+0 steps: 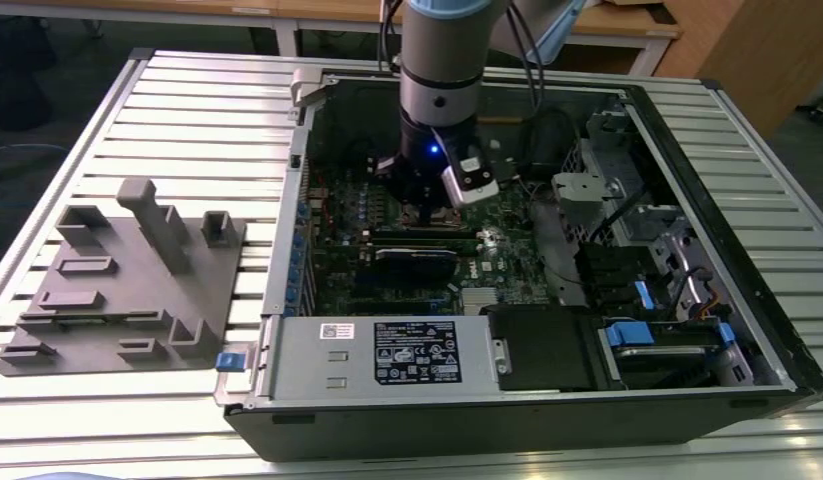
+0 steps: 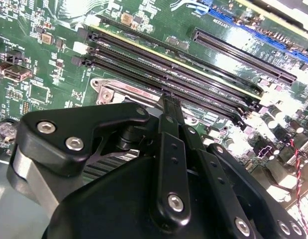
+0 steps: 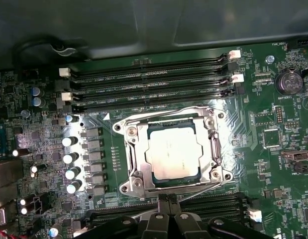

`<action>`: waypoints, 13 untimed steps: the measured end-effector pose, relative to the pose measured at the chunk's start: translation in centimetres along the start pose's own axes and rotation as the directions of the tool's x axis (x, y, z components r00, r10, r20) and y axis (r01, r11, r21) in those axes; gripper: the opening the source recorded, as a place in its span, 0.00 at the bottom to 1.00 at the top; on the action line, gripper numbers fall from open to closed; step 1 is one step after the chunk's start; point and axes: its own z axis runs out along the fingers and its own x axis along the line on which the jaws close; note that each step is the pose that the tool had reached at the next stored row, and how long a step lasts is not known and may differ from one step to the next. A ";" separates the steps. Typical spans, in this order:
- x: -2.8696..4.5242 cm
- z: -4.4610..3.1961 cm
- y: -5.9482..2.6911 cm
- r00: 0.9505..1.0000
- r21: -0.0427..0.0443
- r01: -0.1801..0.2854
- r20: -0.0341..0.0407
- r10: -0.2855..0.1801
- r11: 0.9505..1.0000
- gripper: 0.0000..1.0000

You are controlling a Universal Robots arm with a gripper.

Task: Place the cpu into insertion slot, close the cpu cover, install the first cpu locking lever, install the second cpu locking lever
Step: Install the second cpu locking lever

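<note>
1. The open black desktop computer case [image 1: 731, 340] lies on its side on a slatted metal table [image 1: 184, 110]; inside it is the green motherboard [image 3: 273, 164], with a silver power-supply box [image 1: 384, 352] along the near edge.
2. The small flat square cpu with a pale silver-grey top [image 3: 173, 153] sits in the square silvery-rimmed insertion slot [image 3: 131, 185] on that motherboard.
3. The thin silvery cpu cover frame [image 3: 136, 155] lies flat around the chip, its window showing the metal top.
4. A thin wire locking lever [image 3: 203, 188] runs along the socket edge nearest the gripper; whether it is latched is hard to judge.
5. The black gripper [image 3: 167, 203] hangs just beside that edge, its fingers [image 2: 169, 107] pressed together, pinching nothing visible.
6. A grey moulded fixture tray [image 1: 118, 280] rests on the table at the exterior view's left.
</note>
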 end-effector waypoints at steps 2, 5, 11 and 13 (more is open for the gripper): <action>0.10 0.06 -0.03 1.000 0.000 0.000 0.001 0.000 1.000 0.11; 0.11 0.06 -0.03 1.000 0.000 0.000 0.000 0.000 1.000 0.11; 0.76 0.06 -0.12 1.000 -0.001 0.000 0.003 0.000 1.000 0.11; 1.20 0.06 -0.18 1.000 -0.001 0.000 0.004 0.000 1.000 0.11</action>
